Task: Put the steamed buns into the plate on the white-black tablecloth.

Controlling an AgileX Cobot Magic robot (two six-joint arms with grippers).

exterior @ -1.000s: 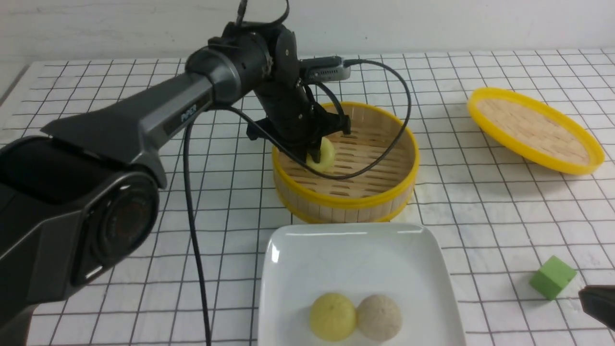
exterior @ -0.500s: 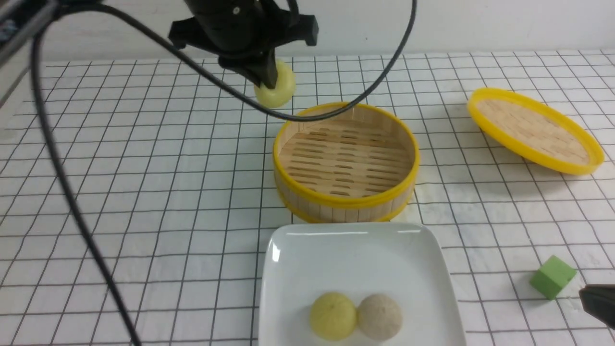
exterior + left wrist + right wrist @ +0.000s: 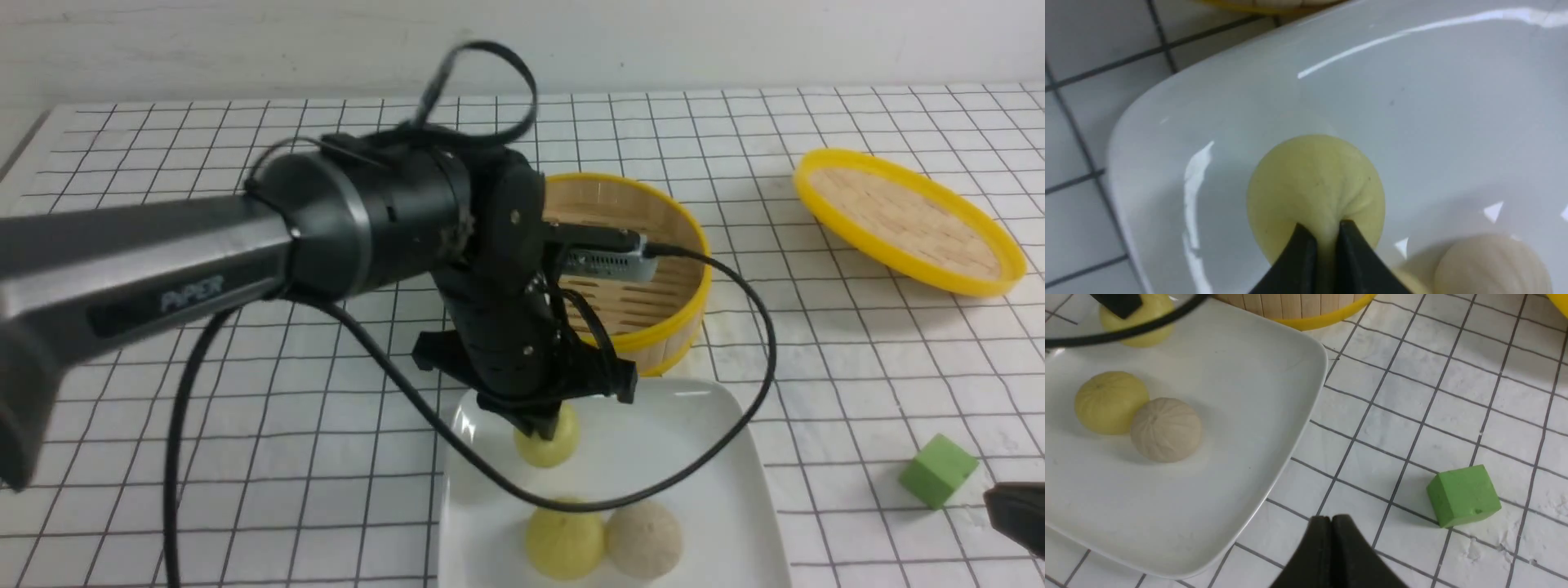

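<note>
My left gripper [image 3: 539, 425] reaches down over the far part of the white square plate [image 3: 702, 457]. Its jaws are shut on the top fold of a pale yellow steamed bun [image 3: 1314, 183], which sits on or just above the plate's surface. A second yellow bun [image 3: 565, 539] and a beige bun [image 3: 645, 539] lie touching each other near the plate's middle. The plate rests on the white-black tablecloth [image 3: 245, 392]. At the near right, beside the plate, my right gripper [image 3: 1331, 518] is shut and holds nothing.
The round bamboo steamer basket [image 3: 694, 253] stands just behind the plate, partly hidden by my left arm. Its yellow-rimmed lid [image 3: 910, 220] lies at the far right. A small green cube [image 3: 939, 471] sits near my right gripper. The left arm's cable loops over the plate.
My left gripper lifted the yellow bun out of the steamer basket, swung high and left, then came down with it to the far part of the plate. The right arm stayed put.
</note>
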